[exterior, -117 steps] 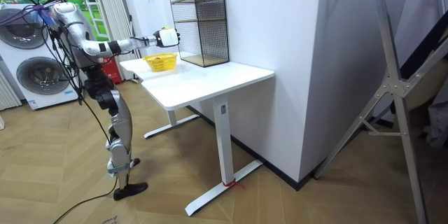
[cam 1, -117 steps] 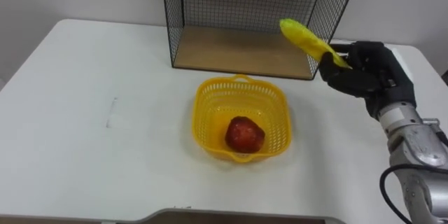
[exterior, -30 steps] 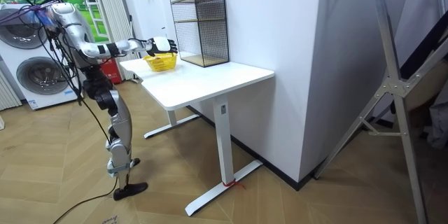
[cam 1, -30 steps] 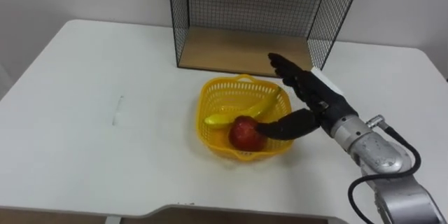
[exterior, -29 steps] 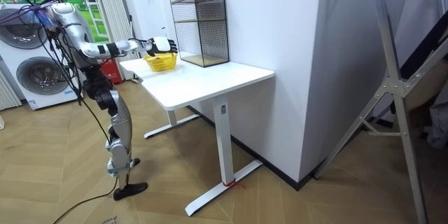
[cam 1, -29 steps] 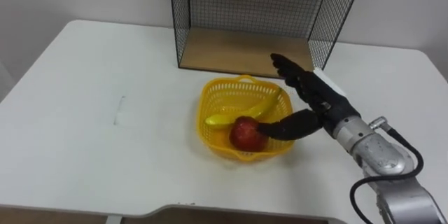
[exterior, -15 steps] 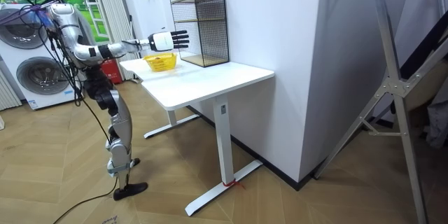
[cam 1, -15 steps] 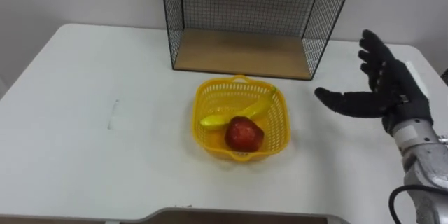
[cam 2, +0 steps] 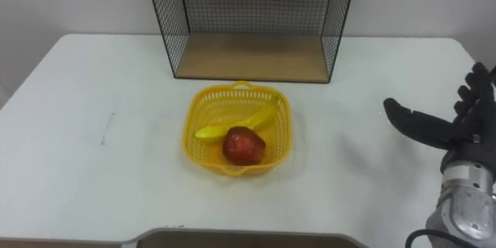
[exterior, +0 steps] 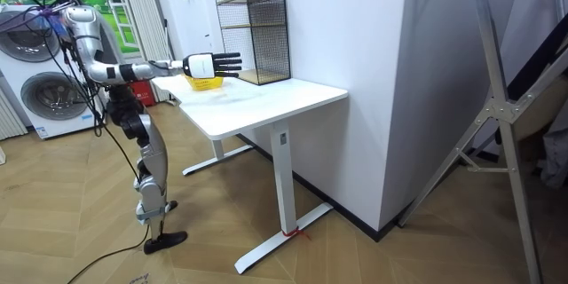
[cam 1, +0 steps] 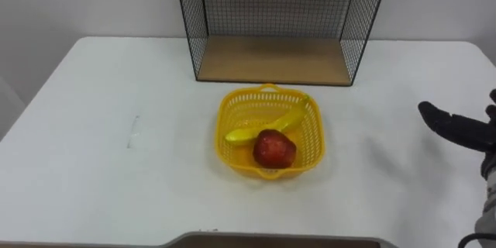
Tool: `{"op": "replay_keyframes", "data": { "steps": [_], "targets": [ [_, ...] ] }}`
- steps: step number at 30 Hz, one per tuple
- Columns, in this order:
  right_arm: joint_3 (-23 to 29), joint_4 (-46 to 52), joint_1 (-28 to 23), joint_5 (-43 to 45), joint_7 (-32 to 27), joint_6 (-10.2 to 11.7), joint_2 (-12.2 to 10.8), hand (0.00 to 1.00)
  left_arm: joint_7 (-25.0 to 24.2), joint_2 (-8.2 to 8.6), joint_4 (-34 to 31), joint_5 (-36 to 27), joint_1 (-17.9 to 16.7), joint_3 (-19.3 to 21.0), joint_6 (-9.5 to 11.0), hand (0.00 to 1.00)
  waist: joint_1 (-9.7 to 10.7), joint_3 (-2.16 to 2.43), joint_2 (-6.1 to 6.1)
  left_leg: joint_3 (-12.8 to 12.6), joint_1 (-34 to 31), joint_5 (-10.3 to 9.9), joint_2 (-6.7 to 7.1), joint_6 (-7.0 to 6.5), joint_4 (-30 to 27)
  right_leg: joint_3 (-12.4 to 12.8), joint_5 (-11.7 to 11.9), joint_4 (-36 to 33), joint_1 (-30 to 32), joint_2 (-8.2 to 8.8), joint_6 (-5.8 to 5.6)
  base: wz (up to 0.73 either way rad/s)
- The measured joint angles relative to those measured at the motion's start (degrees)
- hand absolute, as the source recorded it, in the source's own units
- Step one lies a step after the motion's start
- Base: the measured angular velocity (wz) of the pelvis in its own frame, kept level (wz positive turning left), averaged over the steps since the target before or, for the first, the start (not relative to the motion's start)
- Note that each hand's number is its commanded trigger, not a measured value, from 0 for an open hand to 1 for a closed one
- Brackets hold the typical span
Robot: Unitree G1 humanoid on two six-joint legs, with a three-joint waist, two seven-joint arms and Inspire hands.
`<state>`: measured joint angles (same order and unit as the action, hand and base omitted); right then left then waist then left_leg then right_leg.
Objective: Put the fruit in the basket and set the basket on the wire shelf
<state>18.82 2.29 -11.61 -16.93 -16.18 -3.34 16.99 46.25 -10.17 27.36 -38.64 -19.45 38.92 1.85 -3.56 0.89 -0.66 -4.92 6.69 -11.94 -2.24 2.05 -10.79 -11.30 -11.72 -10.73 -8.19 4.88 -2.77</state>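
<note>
A yellow plastic basket (cam 1: 232, 111) stands on the white table (cam 1: 93, 147), just in front of the wire shelf (cam 1: 275, 58). Inside it lie a red apple (cam 1: 274, 149) and a yellow banana (cam 1: 263, 126). My right hand (cam 2: 457, 132) hovers open at the right edge, well to the right of the basket, holding nothing. The room view has the same hand (exterior: 206, 64) stretched out flat above the table near the basket (exterior: 205, 83).
The wire shelf (exterior: 258, 31) has a wooden bottom board (cam 2: 248, 56) and black mesh sides, open to the front. A faint mark (cam 1: 135, 130) sits on the table's left part. Washing machines (exterior: 44, 89) stand behind me in the room view.
My right hand has pulled back from the basket's rim, sinking and moving right toward the table's edge. The banana has gone from my right hand into the basket; the apple stays there. The camera shifted slightly.
</note>
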Motion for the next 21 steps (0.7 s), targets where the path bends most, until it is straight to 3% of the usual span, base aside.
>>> {"op": "replay_keyframes", "data": {
  "steps": [4,7,14,21],
  "targets": [
    [0.6,0.88,-1.56,0.01,-1.53,0.0,0.04,0.0,8.0,-0.27,-9.58,8.43,0.57,1.6,1.43,0.0,-0.43,-0.06,0.38,0.24,-0.06,0.0,0.04,0.0,-0.02,0.0,-0.03,0.04,0.08,0.0,-0.04,0.0],
    [0.74,0.22,-2.16,1.56,-2.41,0.01,0.05,0.0,11.1,-0.45,-14.17,14.21,2.09,1.48,1.94,0.0,-1.03,-0.07,0.34,0.29,-0.22,-0.01,0.05,0.0,-0.09,0.02,-0.03,0.19,0.13,-0.03,-0.04,0.0],
    [1.41,0.33,-2.84,1.74,-2.45,0.02,0.07,0.0,13.34,-1.77,-26.89,21.5,2.73,1.79,1.94,0.0,-1.37,-0.15,0.37,0.36,-0.11,-0.01,0.08,0.0,-0.07,-0.04,-0.02,0.7,-0.25,-0.08,-0.03,0.0],
    [2.19,0.32,-3.12,1.54,-1.69,0.05,0.02,0.0,13.09,-2.43,-32.53,26.22,2.36,1.02,2.31,0.0,-0.85,-0.22,-0.36,0.81,0.13,-0.06,0.09,-0.04,-0.17,-0.67,-0.02,1.05,-1.06,-0.08,-0.04,0.04]
  ]
}}
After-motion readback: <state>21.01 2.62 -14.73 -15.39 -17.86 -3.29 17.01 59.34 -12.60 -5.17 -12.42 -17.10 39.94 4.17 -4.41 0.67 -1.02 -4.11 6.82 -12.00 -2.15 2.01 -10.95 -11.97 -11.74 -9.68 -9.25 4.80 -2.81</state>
